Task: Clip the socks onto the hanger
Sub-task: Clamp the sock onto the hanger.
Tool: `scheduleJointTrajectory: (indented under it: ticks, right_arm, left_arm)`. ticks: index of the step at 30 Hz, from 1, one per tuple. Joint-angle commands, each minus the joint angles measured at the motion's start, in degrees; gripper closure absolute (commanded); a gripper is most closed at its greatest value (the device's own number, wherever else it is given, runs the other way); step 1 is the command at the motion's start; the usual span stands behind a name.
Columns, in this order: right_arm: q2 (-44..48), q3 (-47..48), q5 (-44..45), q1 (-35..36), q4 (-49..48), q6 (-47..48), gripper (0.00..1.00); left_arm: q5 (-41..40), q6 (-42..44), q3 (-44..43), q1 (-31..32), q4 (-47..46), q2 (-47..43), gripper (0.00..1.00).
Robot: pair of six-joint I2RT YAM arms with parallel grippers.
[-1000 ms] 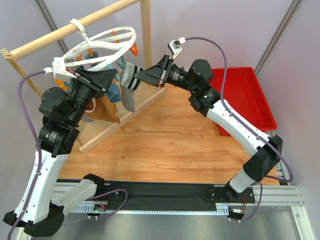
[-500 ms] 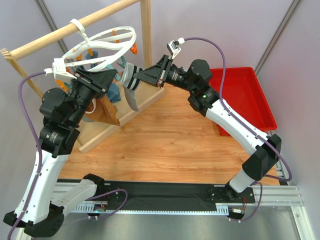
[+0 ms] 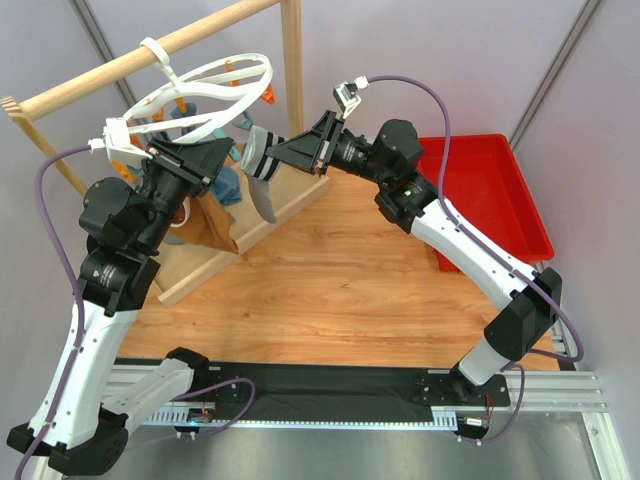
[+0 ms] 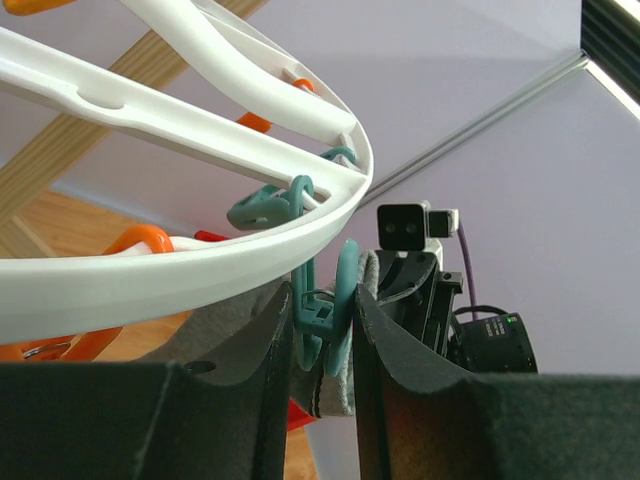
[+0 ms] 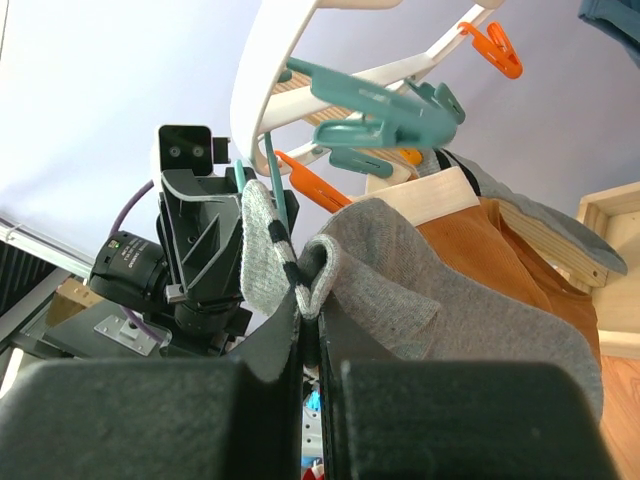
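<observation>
R claw (image 5: pixel 312 325) grips sock (image 5: pixel 400 290), L claw (image 4: pixel 322 300) clip (image 4: pixel 345 285); wood table (image 3: pixel 340 280), grey walls (image 3: pixel 450 50).

My top camera looks down from above and behind my 2 arm bases, far enough to take in the table (image 3: pixel 350 270) and the hanger (image 3: pixel 266 75). My 2 wrist cameras sit close under the hanger's rim, tilted upward, facing each other; both see that rim, a teal clip (image 4: pixel 335 300) and the sock (image 5: pixel 400 290).
</observation>
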State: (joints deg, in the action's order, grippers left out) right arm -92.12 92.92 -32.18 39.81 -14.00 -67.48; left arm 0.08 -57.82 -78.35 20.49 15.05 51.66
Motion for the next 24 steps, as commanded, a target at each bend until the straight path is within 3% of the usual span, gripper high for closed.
scheduleJointTrajectory:
  ticks: [1, 24]
  right_arm:
    - [-0.7, 1.47, 0.9, 0.53, -1.21, 0.6, 1.0]
    - [0.44, 1.82, 1.51, 1.32, -0.07, 1.56, 1.0]
  left_arm:
    - [-0.69, -0.54, 0.12, -0.36, -3.45, 0.02, 1.0]
    - [-1.66, 1.75, -0.14, -0.36, -2.66, -0.33, 1.0]
